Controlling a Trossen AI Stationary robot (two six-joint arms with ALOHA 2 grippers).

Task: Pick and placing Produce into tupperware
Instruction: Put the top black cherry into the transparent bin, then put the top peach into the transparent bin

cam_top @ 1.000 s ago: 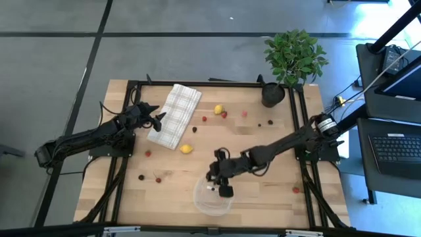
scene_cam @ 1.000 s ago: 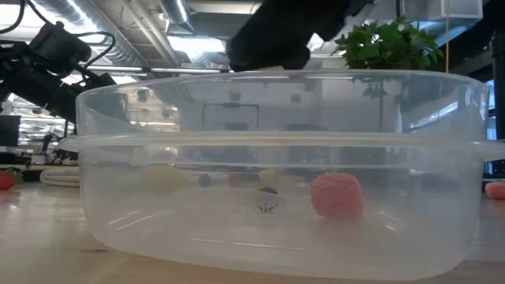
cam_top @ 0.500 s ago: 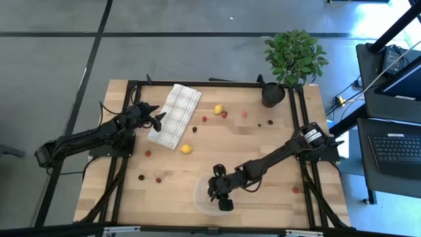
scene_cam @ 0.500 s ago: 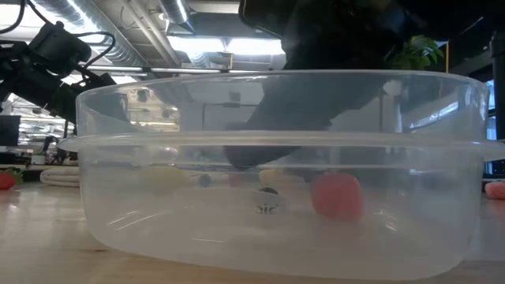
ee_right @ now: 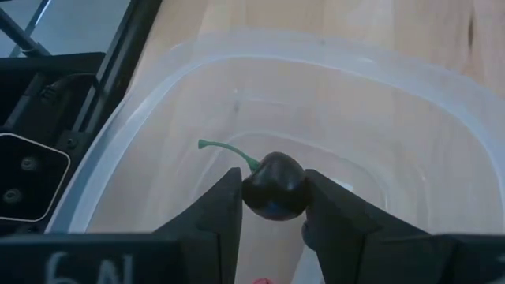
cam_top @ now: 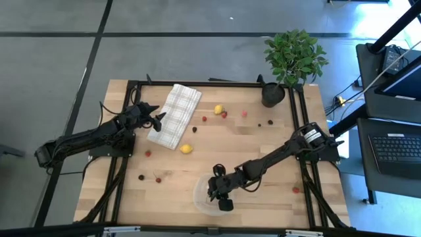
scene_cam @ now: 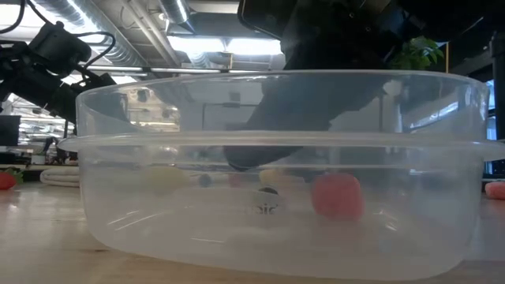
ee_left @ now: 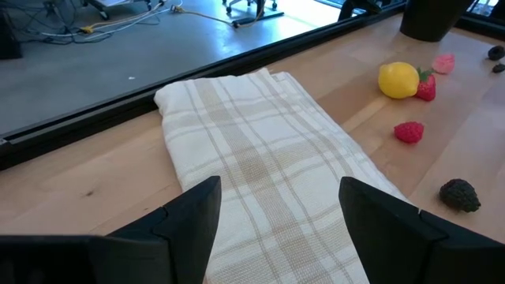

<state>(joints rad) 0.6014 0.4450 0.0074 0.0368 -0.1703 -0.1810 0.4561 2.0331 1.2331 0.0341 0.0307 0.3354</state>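
A dark cherry [ee_right: 274, 186] with a green stem hangs inside the clear tupperware [cam_top: 202, 199], clamped between the right gripper [ee_right: 272, 207] fingers. Well away from the tupperware, the left gripper [ee_left: 278, 207] hovers, fingers spread, over the checked cloth [ee_left: 268, 150].

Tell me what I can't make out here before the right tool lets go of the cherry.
- High view: the cherry, hidden under the right tool.
- Low view: whether the red berry lies in the tupperware or behind it; the cloudy wall blurs it.
- Right wrist view: the tupperware floor under the cherry, covered by it and the fingers.
- High view: what kind each small berry is, too small.
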